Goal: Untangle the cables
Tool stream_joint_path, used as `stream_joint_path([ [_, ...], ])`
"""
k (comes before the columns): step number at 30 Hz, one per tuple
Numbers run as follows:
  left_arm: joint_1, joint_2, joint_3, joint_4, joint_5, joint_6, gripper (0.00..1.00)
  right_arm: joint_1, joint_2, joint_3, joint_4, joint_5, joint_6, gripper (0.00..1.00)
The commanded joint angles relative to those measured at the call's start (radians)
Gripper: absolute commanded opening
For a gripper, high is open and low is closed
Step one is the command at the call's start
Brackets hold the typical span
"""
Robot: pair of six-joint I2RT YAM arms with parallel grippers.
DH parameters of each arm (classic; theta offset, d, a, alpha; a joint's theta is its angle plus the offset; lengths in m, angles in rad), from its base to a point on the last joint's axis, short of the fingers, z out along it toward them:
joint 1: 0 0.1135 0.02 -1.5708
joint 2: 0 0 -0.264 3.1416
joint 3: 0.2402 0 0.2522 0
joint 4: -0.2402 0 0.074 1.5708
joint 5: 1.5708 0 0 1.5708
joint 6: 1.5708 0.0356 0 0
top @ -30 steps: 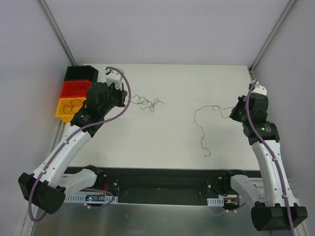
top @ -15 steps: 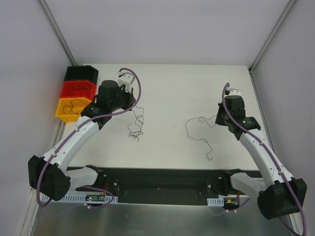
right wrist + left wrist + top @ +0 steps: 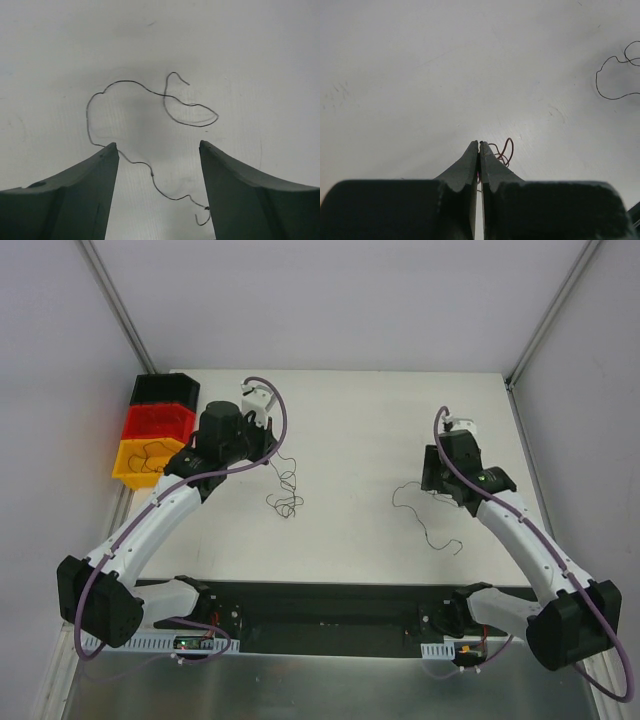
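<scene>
Right gripper (image 3: 158, 145) has opened, empty, above the black cable (image 3: 131, 82) at mid-frame, so left gripper (image 3: 479, 144), clamped on the red tangle (image 3: 509, 139), should tease loops apart slowly.

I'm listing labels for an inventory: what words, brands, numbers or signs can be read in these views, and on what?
No text can be read anywhere.
Stacked bins: plain black, red, yellow; no lettering shows.
Small boards at the arm bases: any print is too small to read.
Table, red wire bundle, black wire: no marks.
</scene>
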Motion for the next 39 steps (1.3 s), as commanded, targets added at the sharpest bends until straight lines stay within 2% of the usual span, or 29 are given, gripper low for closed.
stream_joint_path([
  [1, -0.009, -0.029, 0.037, 0.003, 0.015, -0.018, 0.0, 0.09, 0.015, 0.066, 0.064, -0.052, -0.006, 0.7],
  [4, -0.014, -0.02, 0.039, 0.001, 0.017, -0.029, 0.0, 0.136, 0.031, 0.051, 0.159, -0.187, -0.006, 0.75],
  [8, -0.015, -0.002, 0.033, -0.005, -0.028, -0.095, 0.1, 0.159, 0.058, 0.029, 0.241, -0.313, -0.002, 0.76],
  [12, -0.014, 0.029, 0.031, -0.108, -0.12, -0.242, 0.11, 0.165, 0.048, 0.016, 0.238, -0.279, -0.06, 0.76],
  [17, -0.012, 0.063, -0.067, -0.123, -0.072, -0.399, 0.08, 0.167, -0.017, -0.055, 0.298, -0.233, -0.103, 0.77],
  [19, -0.014, 0.074, -0.081, -0.123, -0.022, -0.437, 0.25, 0.165, -0.038, -0.087, 0.328, -0.255, -0.095, 0.77],
  [20, -0.012, 0.078, -0.093, -0.123, -0.012, -0.467, 0.39, 0.165, -0.047, -0.104, 0.344, -0.268, -0.089, 0.77],
  [21, -0.012, 0.089, -0.095, -0.119, -0.012, -0.491, 0.57, 0.167, -0.055, -0.119, 0.356, -0.282, -0.083, 0.77],
  [22, -0.012, 0.113, -0.087, -0.117, 0.006, -0.489, 0.66, 0.165, -0.061, -0.129, 0.362, -0.292, -0.077, 0.77],
  [24, -0.014, 0.191, -0.034, -0.144, 0.095, -0.434, 0.98, 0.167, -0.075, -0.141, 0.37, -0.313, -0.065, 0.77],
  [28, -0.023, 0.418, 0.141, -0.271, 0.15, -0.266, 0.99, 0.167, -0.116, -0.165, 0.388, -0.33, -0.057, 0.78],
  [33, -0.069, 0.655, 0.365, -0.523, 0.013, 0.029, 0.97, 0.164, -0.199, -0.196, 0.405, -0.327, -0.057, 0.79],
  [37, -0.14, 0.713, 0.385, -0.579, -0.118, 0.193, 0.97, 0.165, -0.244, -0.213, 0.417, -0.312, -0.061, 0.81],
  [39, -0.143, 0.73, 0.381, -0.586, -0.126, 0.242, 0.98, 0.164, -0.252, -0.213, 0.421, -0.318, -0.06, 0.81],
])
